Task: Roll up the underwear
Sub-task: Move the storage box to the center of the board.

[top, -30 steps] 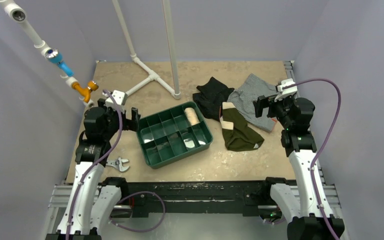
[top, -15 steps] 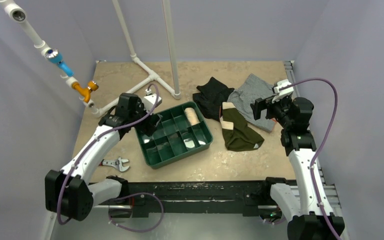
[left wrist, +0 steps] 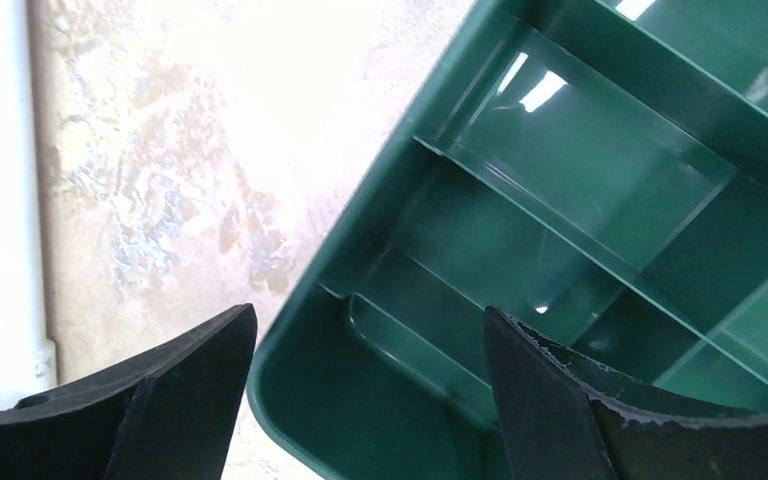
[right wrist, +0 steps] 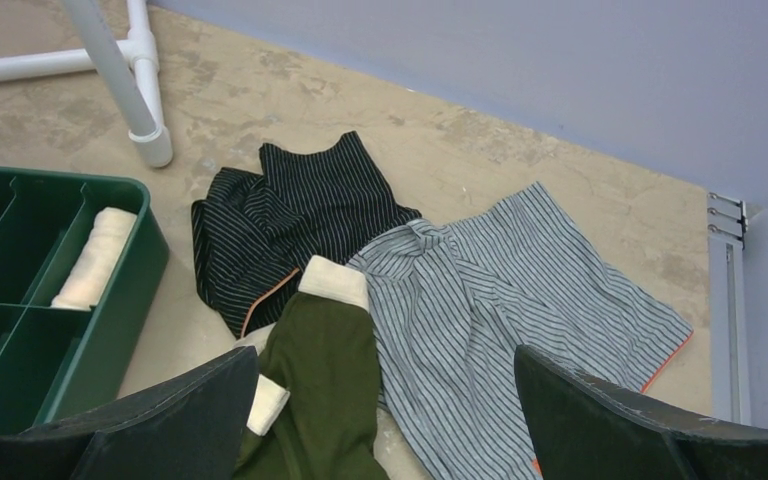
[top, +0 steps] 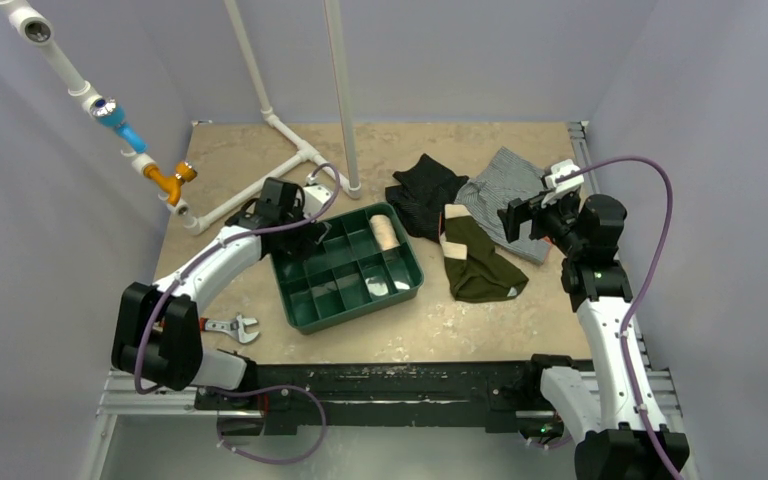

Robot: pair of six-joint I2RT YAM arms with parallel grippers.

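Observation:
The olive-green underwear (top: 482,265) with its cream waistband (top: 452,232) lies flat on the table, right of the green tray. In the right wrist view the underwear (right wrist: 325,385) sits below and between the fingers. My right gripper (top: 518,216) (right wrist: 385,360) hovers open above the clothes and holds nothing. My left gripper (top: 307,237) (left wrist: 370,312) is open at the tray's far-left corner. One finger is outside the wall, the other over a compartment.
A black striped garment (top: 423,195) (right wrist: 280,215) and a grey striped garment (top: 500,185) (right wrist: 530,290) overlap the underwear's far side. The green divided tray (top: 360,312) (left wrist: 560,180) holds a cream roll (top: 384,232) (right wrist: 95,255). White pipe frame (top: 300,155), wrench (top: 235,326).
My left arm has come down and shifted slightly right to the tray's far-left corner, with its jaws narrowing a little. The right gripper has edged slightly left.

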